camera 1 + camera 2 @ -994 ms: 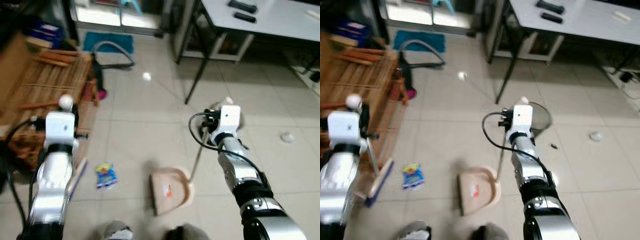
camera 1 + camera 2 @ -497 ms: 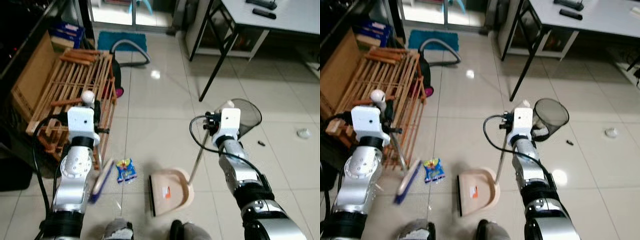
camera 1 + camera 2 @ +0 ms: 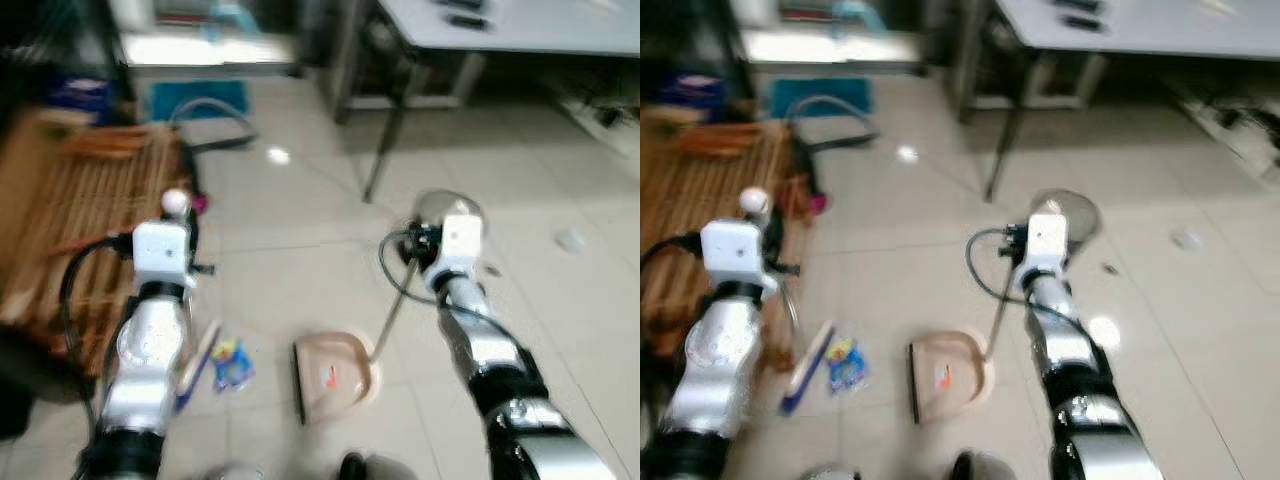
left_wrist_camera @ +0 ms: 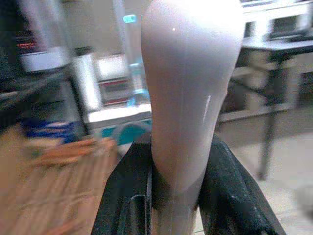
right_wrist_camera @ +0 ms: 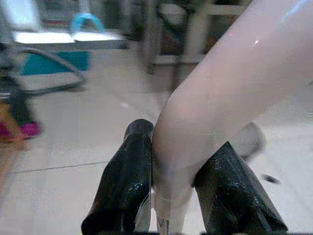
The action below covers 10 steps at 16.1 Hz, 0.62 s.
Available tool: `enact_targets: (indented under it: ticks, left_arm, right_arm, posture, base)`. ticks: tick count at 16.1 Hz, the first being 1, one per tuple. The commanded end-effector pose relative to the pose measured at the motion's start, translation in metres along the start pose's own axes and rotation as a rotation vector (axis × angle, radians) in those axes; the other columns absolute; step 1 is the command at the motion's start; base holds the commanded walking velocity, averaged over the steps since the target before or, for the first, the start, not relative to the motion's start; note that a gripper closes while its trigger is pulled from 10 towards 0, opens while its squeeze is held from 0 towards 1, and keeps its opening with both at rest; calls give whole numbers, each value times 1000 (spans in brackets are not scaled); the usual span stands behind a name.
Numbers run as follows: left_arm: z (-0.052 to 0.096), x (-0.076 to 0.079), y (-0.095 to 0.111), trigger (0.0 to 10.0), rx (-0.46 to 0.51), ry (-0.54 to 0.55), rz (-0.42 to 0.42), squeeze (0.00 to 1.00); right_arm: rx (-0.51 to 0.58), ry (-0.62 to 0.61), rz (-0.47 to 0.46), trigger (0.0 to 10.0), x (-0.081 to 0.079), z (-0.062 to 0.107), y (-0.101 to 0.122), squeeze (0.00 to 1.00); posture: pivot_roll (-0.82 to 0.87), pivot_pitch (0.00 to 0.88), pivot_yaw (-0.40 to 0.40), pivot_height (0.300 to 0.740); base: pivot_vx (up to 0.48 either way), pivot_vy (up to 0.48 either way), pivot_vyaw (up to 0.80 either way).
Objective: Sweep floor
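Note:
My left gripper (image 4: 178, 171) is shut on the pale broom handle (image 4: 188, 88); the broom's blue-edged head (image 3: 197, 352) rests on the tiles at my left. Right beside the head lies a colourful snack wrapper (image 3: 230, 364). My right gripper (image 5: 171, 181) is shut on the dustpan's pale handle (image 5: 220, 112). That handle slants down to the pink dustpan (image 3: 330, 375), which sits on the floor in the middle with its dark lip facing the wrapper. The views are blurred.
A wooden slatted rack (image 3: 75, 215) stands at the left, with a vacuum hose (image 3: 215, 125) and teal mat (image 3: 195, 95) behind it. A black mesh bin (image 3: 1065, 213) sits behind my right arm. A grey table (image 3: 500, 35) fills the back right. Small litter (image 3: 570, 240) lies on the tiles at right.
The camera has shifted and blurred. The broom head and wrapper sit slightly lower and nearer the dustpan; both grippers keep their hold on the handles.

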<state>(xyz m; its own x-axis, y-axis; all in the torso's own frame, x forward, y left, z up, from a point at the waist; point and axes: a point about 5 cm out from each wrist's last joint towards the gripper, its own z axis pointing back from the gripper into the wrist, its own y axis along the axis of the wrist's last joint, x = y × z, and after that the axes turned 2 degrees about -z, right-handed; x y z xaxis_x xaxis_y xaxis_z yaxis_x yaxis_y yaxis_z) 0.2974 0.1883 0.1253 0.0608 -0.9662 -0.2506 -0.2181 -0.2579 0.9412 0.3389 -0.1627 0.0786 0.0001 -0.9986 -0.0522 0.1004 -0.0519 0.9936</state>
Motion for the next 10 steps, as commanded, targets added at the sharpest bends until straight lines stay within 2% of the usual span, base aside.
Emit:
enact_targets:
  ticks: [1,6,8,10]
  left_arm:
    - [-1,-2,3,10000,30,1,0,0]
    - [1,3,1,10000,25,-4,-4,0]
    - [5,-3,1,10000,18,39,-53,0]
    - [9,-17,-2,10000,-6,110,-117,0]
  right_arm:
    - [35,6,6,10000,-3,-3,8,0]
    - [38,10,24,10000,-1,-2,8,0]
    - [31,17,33,10000,-1,-2,7,0]
    - [42,19,14,10000,-1,-2,8,0]
  posture:
    - [147,150,-92,740]
    - [134,157,-88,740]
    - [135,161,-83,740]
    - [138,169,-80,740]
  base:
    - [424,0,0]
    - [0,0,0]
    - [0,0,0]
    - [0,0,0]
